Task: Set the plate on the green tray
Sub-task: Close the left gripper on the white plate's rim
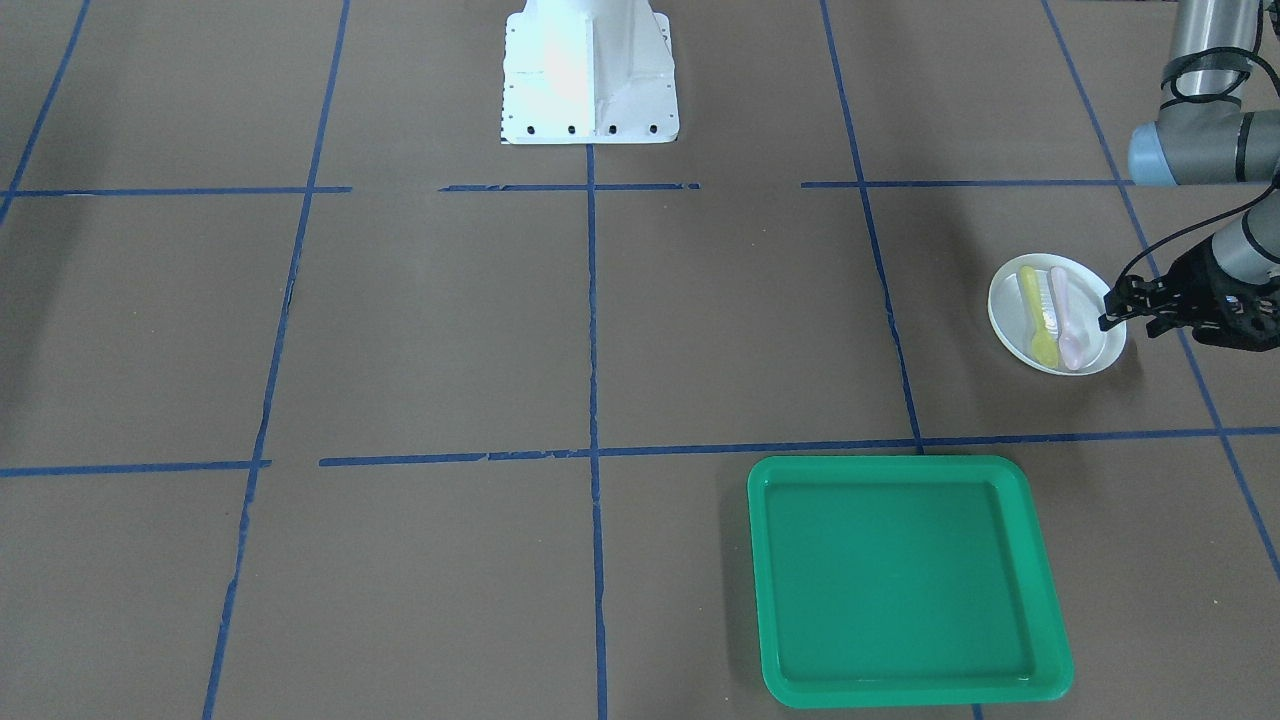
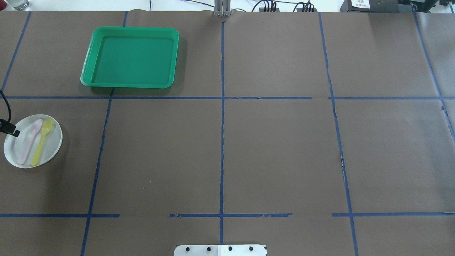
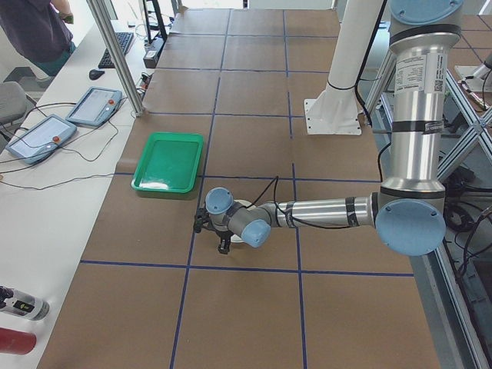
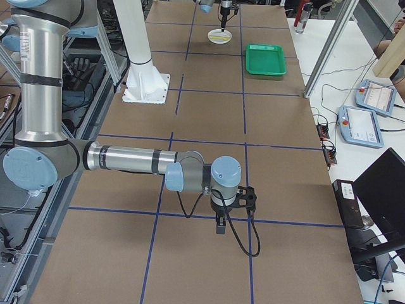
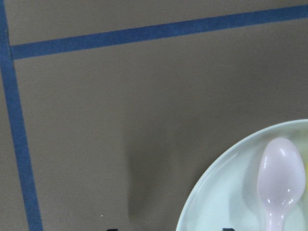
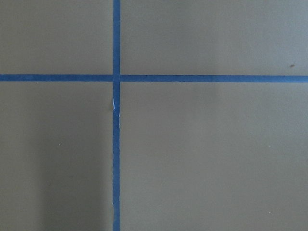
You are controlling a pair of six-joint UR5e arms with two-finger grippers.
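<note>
The white plate (image 1: pixel 1090 345) lies on the brown table at the robot's far left, also in the overhead view (image 2: pixel 53 142). It carries a yellow spoon (image 1: pixel 1038 315) and a pink spoon (image 1: pixel 1066 320). My left gripper (image 1: pixel 1126 322) is open and low at the plate's outer rim. In the left wrist view the rim (image 5: pixel 202 192) runs between the two fingertips at the bottom edge. The green tray (image 1: pixel 900 580) lies empty, farther out from the robot (image 2: pixel 131 57). My right gripper (image 4: pixel 221 218) shows in the exterior right view and is open.
The white robot base (image 1: pixel 590 70) stands at the table's near middle edge. Blue tape lines (image 2: pixel 222 142) divide the brown table cover. Beyond the tray's side, a white desk holds tablets (image 3: pixel 92 106) and cables. A metal post (image 3: pixel 119 58) stands by the table's edge.
</note>
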